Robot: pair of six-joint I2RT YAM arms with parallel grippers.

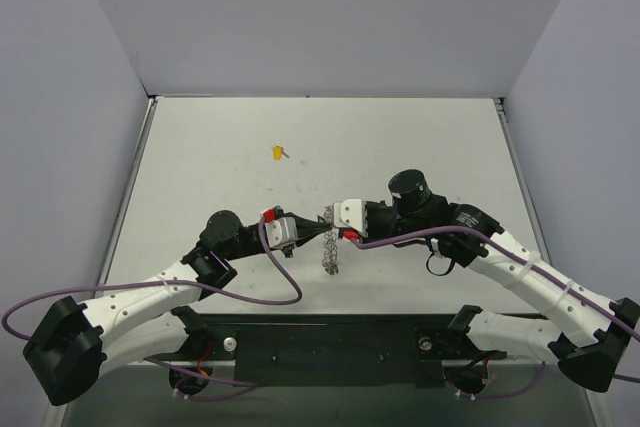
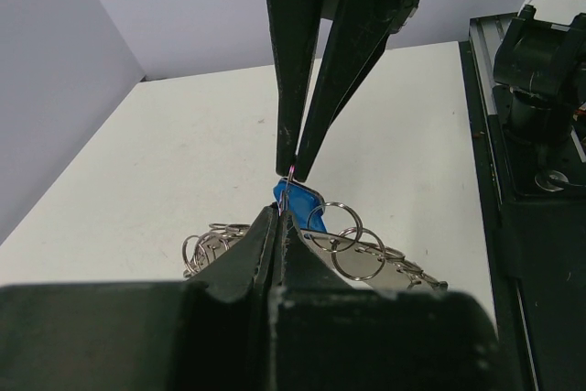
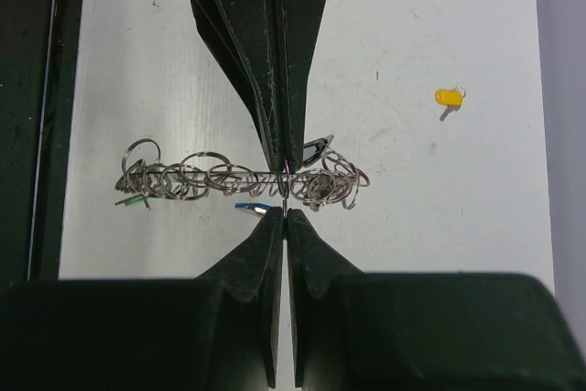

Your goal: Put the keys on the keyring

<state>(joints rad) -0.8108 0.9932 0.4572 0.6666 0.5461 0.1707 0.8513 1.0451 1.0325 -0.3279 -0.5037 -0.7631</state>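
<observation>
Steel keyring (image 3: 220, 176): a light, floppy chain of thin, slippery rings, held in the air between the arms. Pinch a single ring's wire, not the bunch. In the right wrist view its long axis runs crosswise to your jaws. Left jaws and right jaws are both clenched, tip to tip over it, with the blue key (image 3: 249, 208) beside them.

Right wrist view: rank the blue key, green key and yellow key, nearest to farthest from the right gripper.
1. Blue key: just left of the right gripper tips, below the keyring in frame.
2. Green key: at the keyring's far left end.
3. Yellow key: lying alone, upper right.
</observation>
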